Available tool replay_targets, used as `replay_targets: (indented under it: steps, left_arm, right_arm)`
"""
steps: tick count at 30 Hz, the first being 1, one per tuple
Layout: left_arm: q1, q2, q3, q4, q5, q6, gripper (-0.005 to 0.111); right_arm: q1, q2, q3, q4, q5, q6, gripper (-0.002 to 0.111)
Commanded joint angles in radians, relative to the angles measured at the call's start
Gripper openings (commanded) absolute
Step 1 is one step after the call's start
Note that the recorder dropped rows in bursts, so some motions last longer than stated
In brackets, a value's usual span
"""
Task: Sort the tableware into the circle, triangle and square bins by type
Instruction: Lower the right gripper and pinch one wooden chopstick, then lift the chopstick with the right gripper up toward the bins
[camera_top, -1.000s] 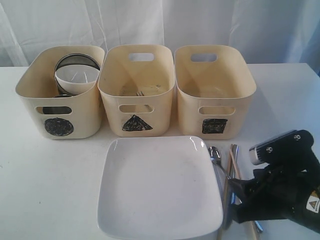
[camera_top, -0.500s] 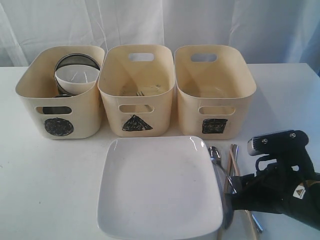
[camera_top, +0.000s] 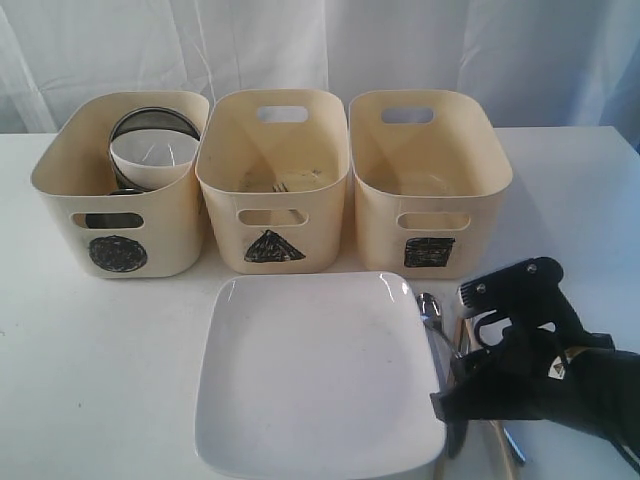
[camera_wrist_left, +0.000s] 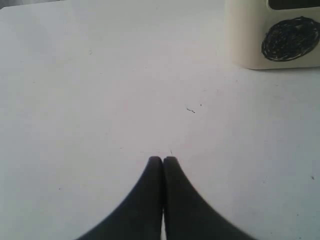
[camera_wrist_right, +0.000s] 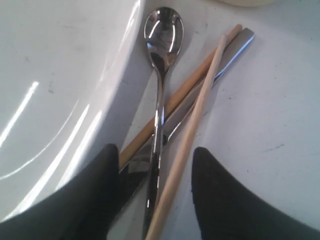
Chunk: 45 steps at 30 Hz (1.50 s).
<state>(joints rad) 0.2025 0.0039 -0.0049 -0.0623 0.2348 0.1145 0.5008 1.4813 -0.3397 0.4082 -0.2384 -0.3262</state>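
A white surface (camera_top: 100, 400) before a pale curtain (camera_top: 300, 40) carries three cream plastic bins (camera_top: 300, 205) along its back edge. Near the front edge, just beside the large square white plate (camera_top: 310, 380), a slim steel spoon (camera_wrist_right: 162, 30) and two wooden chopsticks (camera_wrist_right: 200, 95) lie crossed over a flat steel piece (camera_wrist_right: 240, 42). The right hand (camera_wrist_right: 155, 152) straddles their handles, jaws parted, gripping nothing yet. These pieces look light, stiff and slippery, and likely to roll or fan apart, so pinching where they cross seems safest. The left hand (camera_wrist_left: 162, 161) is clenched and empty, near the circle-marked bin (camera_wrist_left: 280, 35).

My right gripper (camera_wrist_right: 155, 150) straddled the spoon (camera_wrist_right: 162, 30) and chopsticks (camera_wrist_right: 200, 100), jaws apart. I saw the plate (camera_wrist_right: 60, 75) at its ten o'clock.
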Motion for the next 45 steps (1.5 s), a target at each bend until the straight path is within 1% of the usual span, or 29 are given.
replay_targets:
  steps: [1, 9, 12, 26, 33, 39, 45]
  left_arm:
    - [-0.006, -0.004, 0.005, -0.011, -0.003, -0.003, 0.0]
    - [-0.006, -0.004, 0.005, -0.011, -0.003, -0.003, 0.0]
    - [-0.006, -0.004, 0.005, -0.011, -0.003, -0.003, 0.0]
    - [-0.006, -0.004, 0.005, -0.011, -0.003, -0.003, 0.0]
    - [-0.006, -0.004, 0.005, -0.011, -0.003, -0.003, 0.0]
    - [-0.006, -0.004, 0.005, -0.011, -0.003, -0.003, 0.0]
    - [-0.006, -0.004, 0.005, -0.011, -0.003, -0.003, 0.0]
  right_arm:
    - [-0.004, 0.026, -0.009, 0.001, 0.0, -0.037, 0.04]
    - [-0.004, 0.065, -0.009, 0.001, -0.01, -0.036, 0.04]
    - [-0.004, 0.077, -0.009, 0.001, -0.01, -0.036, 0.037]
    - [-0.004, 0.097, -0.009, 0.001, -0.019, -0.036, 0.017]
    - [-0.004, 0.097, -0.009, 0.004, -0.042, -0.021, 0.001]
    - [-0.004, 0.091, -0.009, 0.025, -0.047, 0.036, 0.0]
    - [-0.004, -0.008, -0.009, 0.025, -0.023, 0.042, 0.0]
